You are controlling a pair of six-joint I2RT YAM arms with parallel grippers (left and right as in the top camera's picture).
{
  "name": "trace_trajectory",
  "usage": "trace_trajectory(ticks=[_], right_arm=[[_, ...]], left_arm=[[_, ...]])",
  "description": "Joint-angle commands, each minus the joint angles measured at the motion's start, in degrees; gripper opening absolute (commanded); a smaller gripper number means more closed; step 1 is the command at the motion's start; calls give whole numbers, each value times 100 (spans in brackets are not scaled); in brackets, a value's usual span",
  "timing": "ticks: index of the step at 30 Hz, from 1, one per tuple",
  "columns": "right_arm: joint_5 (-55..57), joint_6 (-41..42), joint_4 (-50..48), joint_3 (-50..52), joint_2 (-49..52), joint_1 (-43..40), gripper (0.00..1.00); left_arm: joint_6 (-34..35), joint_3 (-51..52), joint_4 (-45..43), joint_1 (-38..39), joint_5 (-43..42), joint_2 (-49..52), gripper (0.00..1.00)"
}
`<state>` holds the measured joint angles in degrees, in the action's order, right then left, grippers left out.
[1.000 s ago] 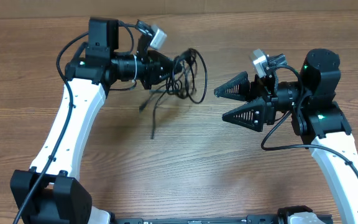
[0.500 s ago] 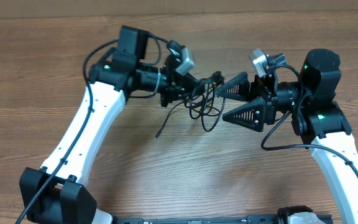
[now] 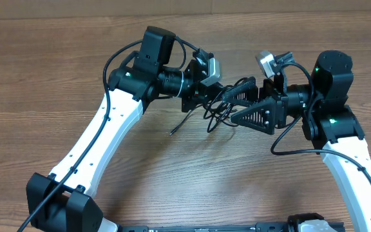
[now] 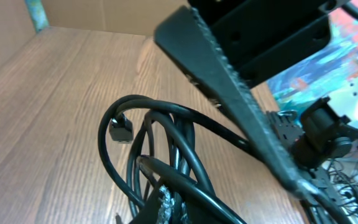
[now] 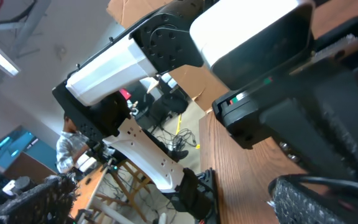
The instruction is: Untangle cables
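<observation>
Bundle of thin black looped cables [image 3: 218, 113] hangs pinched in the shut left gripper [image 3: 220, 93], offered between the wide-open, empty jaws of the right gripper [image 3: 230, 107], likely for a second grasp.

Wood-grain table [image 3: 172, 187] fills overhead view, cardboard strip [image 3: 76, 6] along top edge. Right wrist view: ceiling strip light [image 5: 2, 61] upper left, person [image 5: 67, 148] lower left.

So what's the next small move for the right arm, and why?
Probably close the right gripper on a strand: its jaws stand open at the cables, which hang bunched from the shut left gripper, so a second hold could pull them apart.
</observation>
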<state>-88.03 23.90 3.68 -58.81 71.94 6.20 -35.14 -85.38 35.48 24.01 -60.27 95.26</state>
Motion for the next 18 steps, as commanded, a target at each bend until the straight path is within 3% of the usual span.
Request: trace_trajectory(ticks=[1, 7, 13, 18], right_arm=[[-52, 420, -17, -46, -87, 22, 100], [151, 658, -50, -46, -87, -74, 100], [901, 1353, -35, -46, -87, -413, 100], [1213, 1705, -35, -46, -87, -649, 100]], left_arm=[[481, -24, -74, -17, 822, -149, 4], [1585, -28, -304, -310, 2157, -343, 4], [1207, -28, -160, -485, 2068, -791, 4], [765, -28, 59, -474, 1517, -1060, 4]])
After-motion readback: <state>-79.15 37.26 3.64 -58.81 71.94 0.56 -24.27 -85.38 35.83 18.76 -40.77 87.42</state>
